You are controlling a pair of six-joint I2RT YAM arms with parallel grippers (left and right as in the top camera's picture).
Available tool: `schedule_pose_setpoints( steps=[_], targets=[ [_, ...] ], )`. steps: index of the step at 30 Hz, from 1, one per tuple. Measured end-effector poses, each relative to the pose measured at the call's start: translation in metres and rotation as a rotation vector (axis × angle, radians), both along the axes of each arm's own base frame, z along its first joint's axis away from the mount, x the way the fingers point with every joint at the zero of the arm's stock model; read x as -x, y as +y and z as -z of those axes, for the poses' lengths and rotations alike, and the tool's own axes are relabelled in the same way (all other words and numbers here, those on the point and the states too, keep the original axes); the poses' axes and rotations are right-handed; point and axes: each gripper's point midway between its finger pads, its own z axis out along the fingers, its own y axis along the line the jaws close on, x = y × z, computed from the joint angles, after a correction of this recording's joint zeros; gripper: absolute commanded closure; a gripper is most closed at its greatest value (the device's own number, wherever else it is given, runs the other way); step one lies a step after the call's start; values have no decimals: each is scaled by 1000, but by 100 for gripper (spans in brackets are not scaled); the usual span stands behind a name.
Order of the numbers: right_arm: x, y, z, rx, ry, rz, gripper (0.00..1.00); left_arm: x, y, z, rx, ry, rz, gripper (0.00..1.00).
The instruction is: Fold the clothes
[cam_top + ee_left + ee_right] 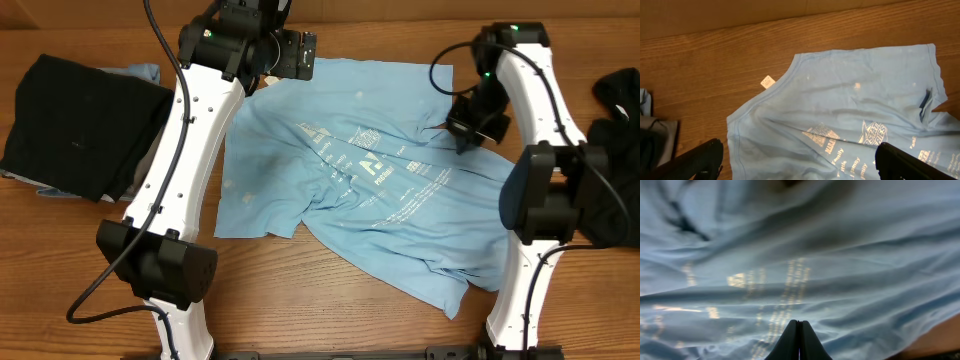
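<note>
The light blue T-shirt (350,180) lies crumpled across the middle of the table, its white print facing up. My right gripper (462,135) is above the shirt's right side. In the right wrist view the right gripper (799,325) has its fingers pressed flat together above the blue fabric (790,255), shut on nothing. My left gripper (297,55) hovers over the shirt's far left corner. The left gripper (800,154) stands wide open in its wrist view, its black fingers (700,160) astride the shirt (850,110), holding nothing.
A black garment (80,125) lies piled on grey fabric at the table's left, with a bit of blue cloth (145,72) behind it. More black clothes (615,150) sit at the right edge. A white tag (768,81) lies on the wood by the shirt.
</note>
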Motion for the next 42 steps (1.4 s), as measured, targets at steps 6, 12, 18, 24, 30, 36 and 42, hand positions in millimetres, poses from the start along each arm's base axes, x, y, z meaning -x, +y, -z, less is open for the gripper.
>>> schedule_pose_setpoints(
  steps=[6, 12, 18, 24, 30, 36, 42],
  targets=[
    [52, -35, 18, -2, 168, 102, 96, 0, 0, 0, 0, 0, 0, 0],
    [77, -53, 44, -8, 221, 166, 96, 0, 0, 0, 0, 0, 0, 0],
    [73, -63, 63, -5, 175, 197, 85, 0, 0, 0, 0, 0, 0, 0],
    [52, -75, 75, 35, 74, 198, 86, 0, 0, 0, 0, 0, 0, 0],
    [54, -87, 75, 60, 75, 211, 95, 0, 0, 0, 0, 0, 0, 0],
    [65, -94, 72, 53, 114, 242, 75, -2, -1, -2, 4, -10, 1, 0],
    [67, -99, 72, 51, 115, 251, 8, -5, -3, -5, 15, -28, 5, 0]
  ],
)
